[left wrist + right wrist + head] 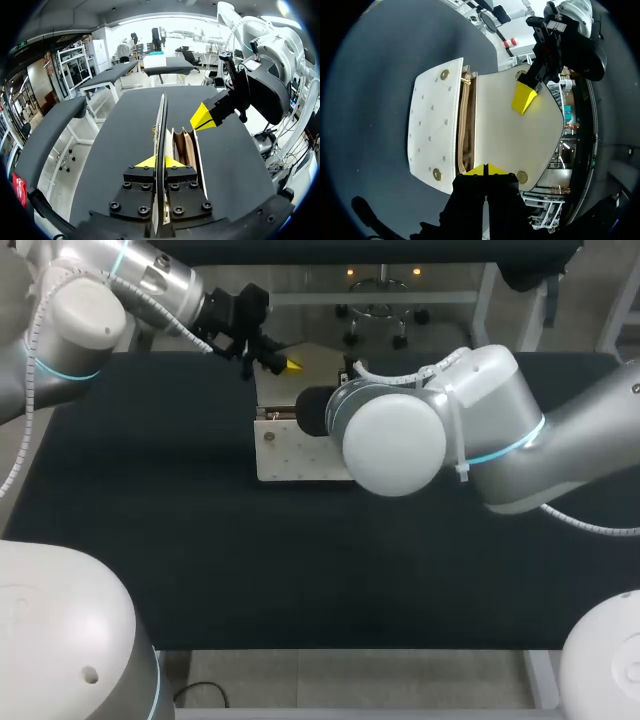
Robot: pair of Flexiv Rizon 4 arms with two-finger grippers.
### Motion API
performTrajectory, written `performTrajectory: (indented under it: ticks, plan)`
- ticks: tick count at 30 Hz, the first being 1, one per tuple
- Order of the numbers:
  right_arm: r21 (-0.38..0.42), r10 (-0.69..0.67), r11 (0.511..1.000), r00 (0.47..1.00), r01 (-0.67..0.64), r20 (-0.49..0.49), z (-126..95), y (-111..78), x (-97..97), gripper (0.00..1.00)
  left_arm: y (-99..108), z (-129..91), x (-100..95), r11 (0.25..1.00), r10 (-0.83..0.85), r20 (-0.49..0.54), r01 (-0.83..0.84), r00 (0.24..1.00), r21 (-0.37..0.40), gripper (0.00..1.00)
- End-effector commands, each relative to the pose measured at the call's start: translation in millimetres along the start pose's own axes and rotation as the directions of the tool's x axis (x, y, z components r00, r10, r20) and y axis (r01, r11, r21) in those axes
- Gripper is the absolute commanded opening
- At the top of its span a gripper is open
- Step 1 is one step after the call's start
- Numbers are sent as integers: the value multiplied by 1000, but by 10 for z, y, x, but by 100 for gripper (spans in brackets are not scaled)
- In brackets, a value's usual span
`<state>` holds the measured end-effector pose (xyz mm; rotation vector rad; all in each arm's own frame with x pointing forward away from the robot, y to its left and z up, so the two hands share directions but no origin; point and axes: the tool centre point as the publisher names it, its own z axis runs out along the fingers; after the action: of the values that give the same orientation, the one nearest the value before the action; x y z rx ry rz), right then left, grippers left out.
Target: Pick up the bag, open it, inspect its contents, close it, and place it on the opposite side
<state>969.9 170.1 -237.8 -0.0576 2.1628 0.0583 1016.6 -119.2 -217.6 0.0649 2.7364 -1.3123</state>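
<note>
A white studded bag (295, 452) lies mid-table, partly hidden under my right arm (400, 435). My left gripper (161, 162) is shut on the edge of the bag's flap (161, 120) and holds it upright, showing the tan inside (186, 147). In the right wrist view the bag's body (432, 135) lies beside the raised flap (505, 135), with the left gripper (524, 99) pinching the flap's far edge. My right gripper (487, 170) is shut, its tips together over the opening. From the left wrist it (201, 119) shows beside the flap with nothing between its fingers.
The black table (150, 530) has free room to the left, right and front of the bag. Both arm bases fill the near corners. The left arm (90, 310) comes in over the far left corner.
</note>
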Motion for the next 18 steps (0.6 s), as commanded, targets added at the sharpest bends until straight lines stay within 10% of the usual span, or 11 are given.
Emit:
performTrajectory:
  ticks: [1, 18]
  plan:
    - [-5, 2, 1000, 1000, -2, 0, 108, 14, -14, 0, -19, -21, 101, 1000, 3, 15, -3, 1000, 3, 0]
    - [3, -11, 1000, 998, 11, -67, 339, 46, 79, 0, -10, -44, 143, 1000, -11, 49, 10, 999, 17, 0]
